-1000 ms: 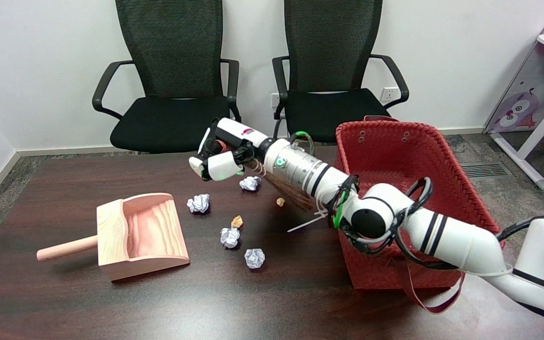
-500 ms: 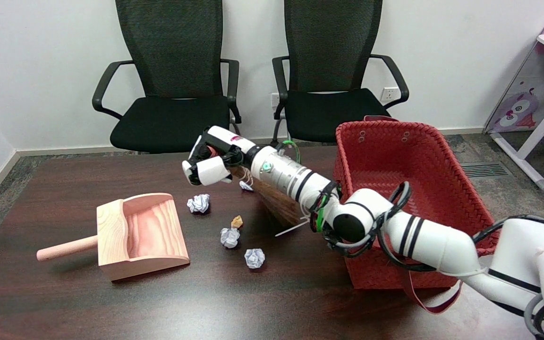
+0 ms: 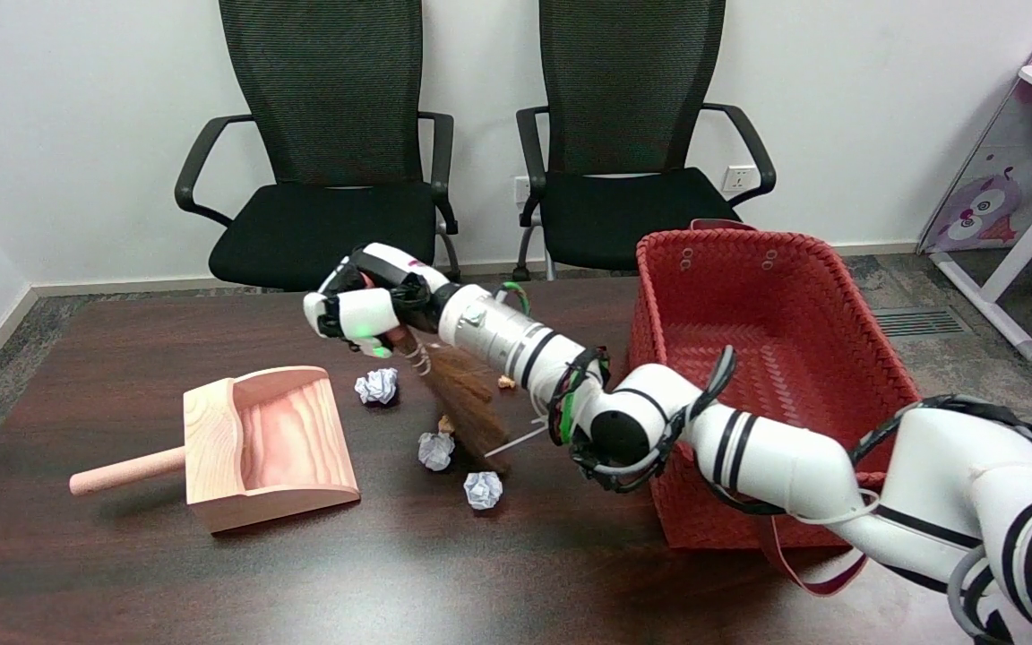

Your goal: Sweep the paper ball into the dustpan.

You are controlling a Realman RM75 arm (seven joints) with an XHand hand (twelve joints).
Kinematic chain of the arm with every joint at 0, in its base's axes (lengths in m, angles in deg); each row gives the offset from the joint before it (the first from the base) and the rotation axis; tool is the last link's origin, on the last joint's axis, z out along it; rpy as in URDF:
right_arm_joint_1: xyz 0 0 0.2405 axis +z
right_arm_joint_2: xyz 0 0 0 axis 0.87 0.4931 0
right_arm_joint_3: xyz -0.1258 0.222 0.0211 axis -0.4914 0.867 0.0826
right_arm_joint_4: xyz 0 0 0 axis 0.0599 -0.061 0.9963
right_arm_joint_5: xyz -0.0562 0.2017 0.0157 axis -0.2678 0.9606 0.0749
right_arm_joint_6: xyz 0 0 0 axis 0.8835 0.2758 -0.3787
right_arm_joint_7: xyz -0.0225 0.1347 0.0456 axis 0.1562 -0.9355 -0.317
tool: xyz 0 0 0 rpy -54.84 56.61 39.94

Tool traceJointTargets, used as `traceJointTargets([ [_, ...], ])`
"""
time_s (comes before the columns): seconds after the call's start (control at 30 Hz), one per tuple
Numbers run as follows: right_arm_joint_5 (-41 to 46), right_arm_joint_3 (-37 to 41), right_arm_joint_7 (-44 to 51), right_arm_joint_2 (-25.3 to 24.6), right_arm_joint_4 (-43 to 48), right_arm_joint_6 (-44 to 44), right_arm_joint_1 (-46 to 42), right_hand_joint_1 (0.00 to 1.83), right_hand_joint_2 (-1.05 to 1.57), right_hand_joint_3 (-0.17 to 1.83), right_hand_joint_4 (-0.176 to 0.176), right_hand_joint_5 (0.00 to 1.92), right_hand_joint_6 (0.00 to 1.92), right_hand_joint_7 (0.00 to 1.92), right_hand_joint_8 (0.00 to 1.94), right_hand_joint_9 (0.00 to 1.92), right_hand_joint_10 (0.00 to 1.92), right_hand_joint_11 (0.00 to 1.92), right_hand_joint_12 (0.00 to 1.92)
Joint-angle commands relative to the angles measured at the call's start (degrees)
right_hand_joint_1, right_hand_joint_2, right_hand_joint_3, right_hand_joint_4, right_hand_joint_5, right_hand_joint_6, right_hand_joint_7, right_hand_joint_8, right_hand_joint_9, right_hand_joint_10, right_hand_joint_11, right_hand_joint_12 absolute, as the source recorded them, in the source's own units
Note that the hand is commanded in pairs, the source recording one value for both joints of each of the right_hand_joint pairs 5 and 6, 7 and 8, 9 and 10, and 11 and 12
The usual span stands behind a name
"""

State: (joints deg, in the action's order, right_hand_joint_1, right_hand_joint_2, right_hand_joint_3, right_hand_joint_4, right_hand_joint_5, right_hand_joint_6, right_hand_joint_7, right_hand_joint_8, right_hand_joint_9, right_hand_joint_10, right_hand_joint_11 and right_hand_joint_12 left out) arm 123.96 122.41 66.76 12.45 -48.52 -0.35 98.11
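Note:
My right hand [image 3: 364, 300] grips the handle of a small brown broom [image 3: 467, 403]; its bristles slant down to the table, right of a white paper ball [image 3: 435, 450]. A second white ball [image 3: 377, 386] lies left of the broom, below the hand, and a third [image 3: 483, 490] sits nearer the front. A small orange scrap [image 3: 506, 382] shows just below the forearm. The wooden dustpan [image 3: 256, 446] lies at the left, its open mouth facing the balls and its round handle [image 3: 126, 472] pointing left.
A red woven basket [image 3: 776, 376] stands on the table's right side, behind my right arm. Two black office chairs [image 3: 337, 152] stand beyond the far edge. A white stand [image 3: 1018, 251] is on the floor at the right.
My right arm has swung left and the broom has tipped down onto the table among the balls. The white ball near the broom at the back is now hidden.

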Motion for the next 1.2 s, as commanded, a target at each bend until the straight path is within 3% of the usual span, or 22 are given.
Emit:
traceJointTargets([
  [0.03,0.8,-2.7,-23.4,-6.2,4.1,4.7,1.4,0.85,0.54,1.51,0.008,1.92,1.92,1.92,1.92,1.92,1.92,1.92,1.92],
  [0.57,3.0,-2.7,-27.1,-7.0,3.7,11.3,1.6,0.84,0.52,1.47,0.005,1.92,1.92,1.92,1.92,1.92,1.92,1.92,1.92],
  [1.2,2.6,-2.6,-44.7,-6.8,3.7,20.2,5.9,0.84,0.52,1.48,0.005,1.92,1.92,1.92,1.92,1.92,1.92,1.92,1.92],
])
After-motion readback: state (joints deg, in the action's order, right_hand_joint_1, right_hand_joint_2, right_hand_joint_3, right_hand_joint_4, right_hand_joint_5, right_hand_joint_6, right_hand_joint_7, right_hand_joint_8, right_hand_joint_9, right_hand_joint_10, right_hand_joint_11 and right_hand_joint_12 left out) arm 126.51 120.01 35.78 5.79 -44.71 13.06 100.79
